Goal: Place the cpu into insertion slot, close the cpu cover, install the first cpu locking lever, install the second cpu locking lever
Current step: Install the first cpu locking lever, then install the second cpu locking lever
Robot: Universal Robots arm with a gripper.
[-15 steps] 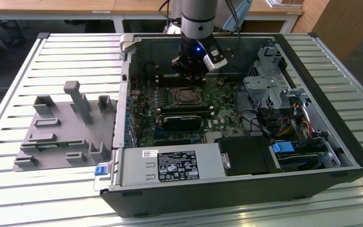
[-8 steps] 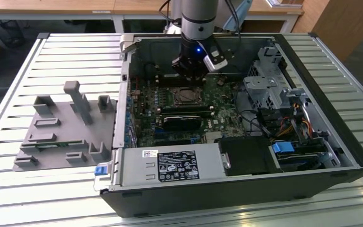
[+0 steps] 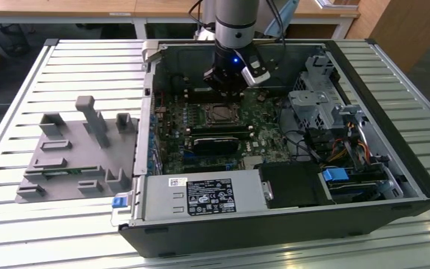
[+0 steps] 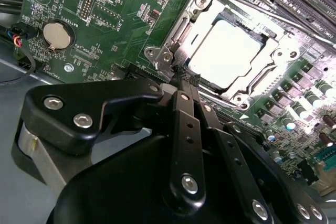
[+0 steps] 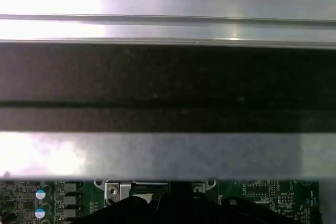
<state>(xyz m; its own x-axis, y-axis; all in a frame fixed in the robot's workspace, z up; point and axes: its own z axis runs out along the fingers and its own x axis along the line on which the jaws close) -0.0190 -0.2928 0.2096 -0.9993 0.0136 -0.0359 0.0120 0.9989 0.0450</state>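
In the slot (image 4: 231,56) on the green board (image 4: 105,19) the cpu (image 4: 226,51) lies flat, with the cover (image 4: 273,51) framing it. It looks light, stiff and fragile, so I judge only its edges are safe to hold. The gripper (image 4: 185,80) is pinched narrow and empty at the socket's corner.

grey fixture (image 3: 76,154) on slatted table (image 3: 20,224) | coin cell (image 4: 56,34) (on board)
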